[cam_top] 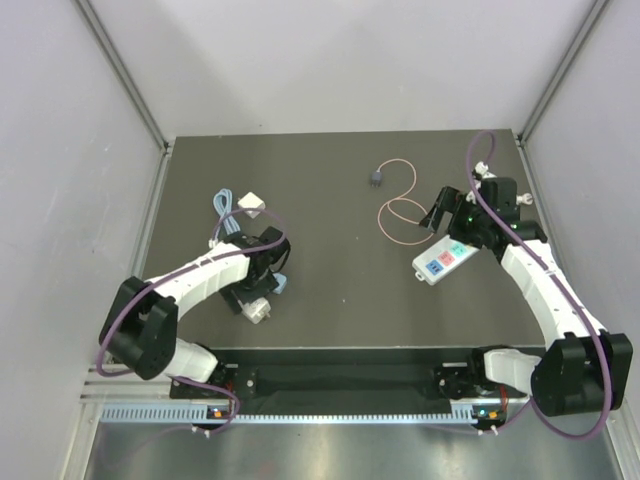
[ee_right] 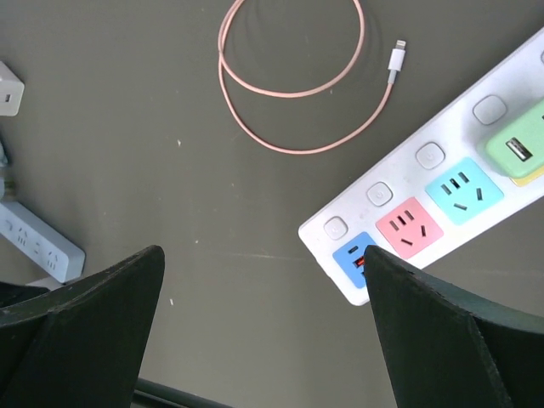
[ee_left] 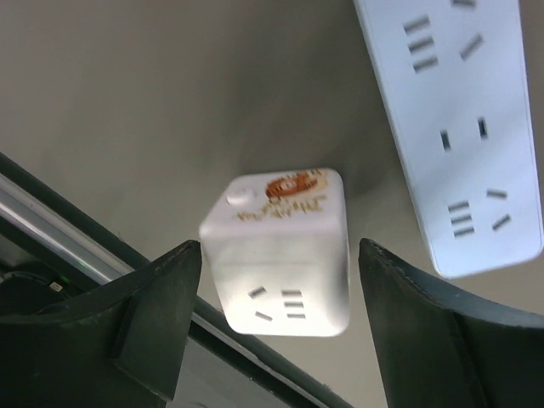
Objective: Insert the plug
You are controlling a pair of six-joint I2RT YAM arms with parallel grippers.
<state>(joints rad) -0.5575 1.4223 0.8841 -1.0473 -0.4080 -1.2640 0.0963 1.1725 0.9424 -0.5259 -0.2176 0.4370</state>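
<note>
A small dark grey head lies at the back middle of the table. Its thin pink cable (cam_top: 400, 211) loops toward the right arm. The right wrist view shows the cable loop (ee_right: 289, 85) and its white tip (ee_right: 397, 51), but the head is out of that view. My right gripper (ee_right: 263, 255) hangs open over bare table, beside the end of the coloured power strip (ee_right: 442, 195), with nothing between its fingers. My left gripper (ee_left: 279, 251) is open astride the plug, a white cube adapter (ee_left: 280, 255), with a gap on each side.
A white power strip (ee_left: 459, 127) lies just beyond the cube. A second white plug (cam_top: 250, 202) beside a light-blue cable (cam_top: 224, 215) sits at the back left. The coloured strip (cam_top: 445, 262) carries a green adapter. Grey walls enclose the table.
</note>
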